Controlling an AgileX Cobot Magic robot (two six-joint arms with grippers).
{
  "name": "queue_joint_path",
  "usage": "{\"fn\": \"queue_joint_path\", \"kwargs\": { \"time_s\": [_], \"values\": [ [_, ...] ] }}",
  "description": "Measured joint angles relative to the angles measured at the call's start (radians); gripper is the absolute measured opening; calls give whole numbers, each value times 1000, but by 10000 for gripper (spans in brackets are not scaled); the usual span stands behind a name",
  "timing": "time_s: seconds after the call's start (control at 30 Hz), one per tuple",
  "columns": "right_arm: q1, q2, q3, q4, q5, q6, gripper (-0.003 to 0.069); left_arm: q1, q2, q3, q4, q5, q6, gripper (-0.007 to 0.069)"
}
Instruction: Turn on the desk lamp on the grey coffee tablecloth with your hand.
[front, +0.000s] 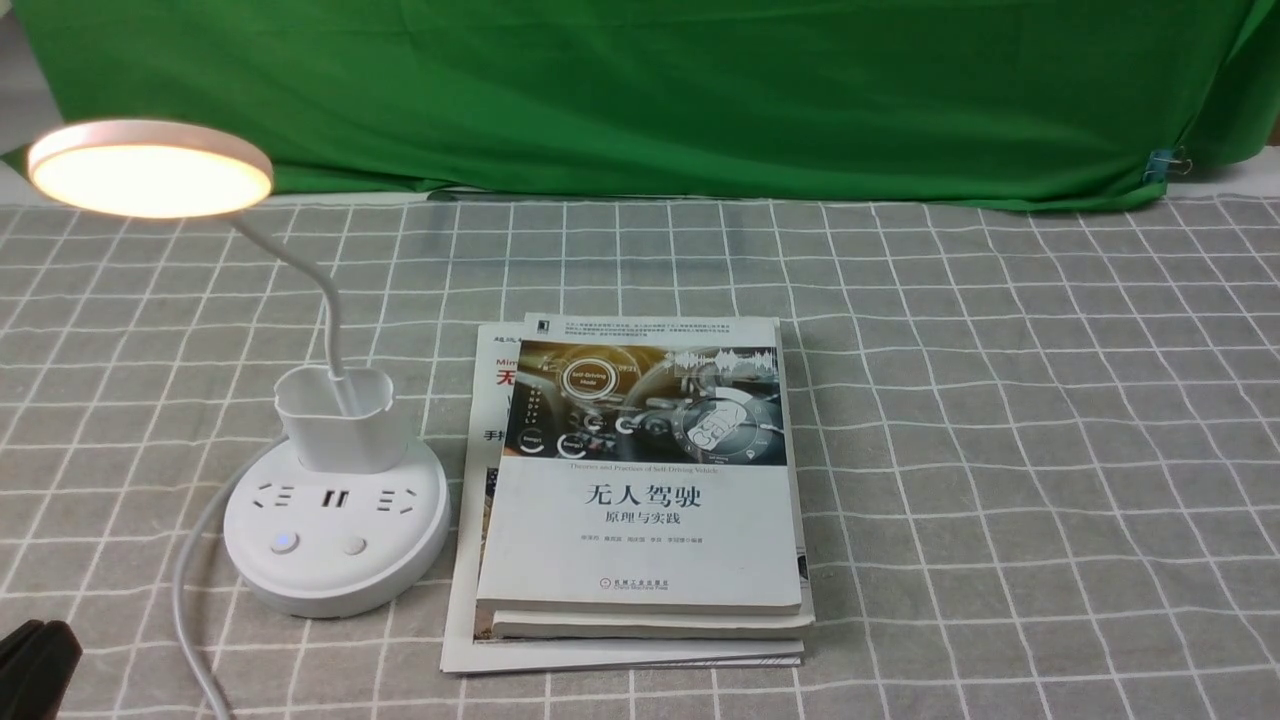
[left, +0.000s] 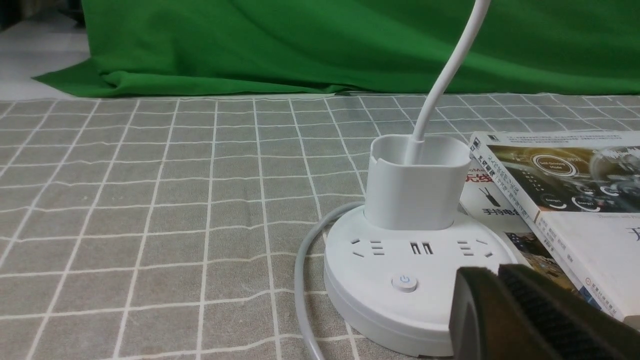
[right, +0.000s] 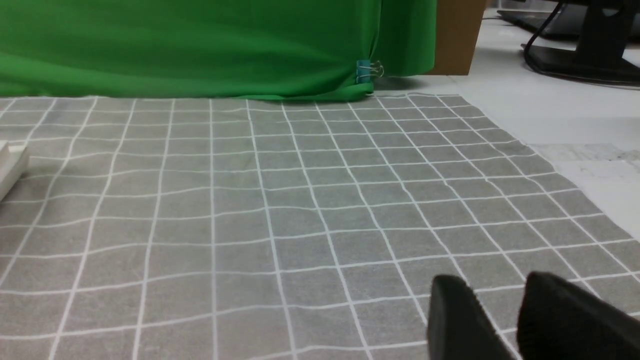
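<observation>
— Black rubber pads are seen nearest of all: the left gripper (left: 500, 280), with its jaws pressed together and nothing held between them, is poised just beside the round base of the desk lamp (front: 335, 530). What is shown of the other one?

— Only two dark fingertips of the right gripper (right: 505, 295) are caught in its own wrist view, with a narrow gap between them and nothing clamped; it is partly open. It is held low over bare squares of the grey coffee tablecloth (front: 1000, 420).

— And the lamp itself?

— It is stood on the left part of the cloth. On the base, a button (front: 284, 543) ringed in blue is seen beside a plain second button (front: 354, 545), with sockets behind them and a small cup holder (front: 345, 420) further back. From the cup, the thin neck is bent up and leftward to the disc head (front: 150, 168), which is lit with a warm glow. A white cord (front: 190, 600) is trailed from the base toward the near edge.

— What is placed next to it?

— A stack of books (front: 640, 500) is laid just to the right of the base. Farthest back, a green backdrop cloth (front: 640, 90) is draped along the desk, pinned with a blue binder clip (front: 1163, 163).
</observation>
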Motion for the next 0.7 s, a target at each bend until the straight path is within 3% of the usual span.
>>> {"fn": "queue_joint_path", "kwargs": {
  "time_s": [0.7],
  "values": [
    [0,0,0,0,0,0,245,0,0,0,0,0,12,18]
  ]
}}
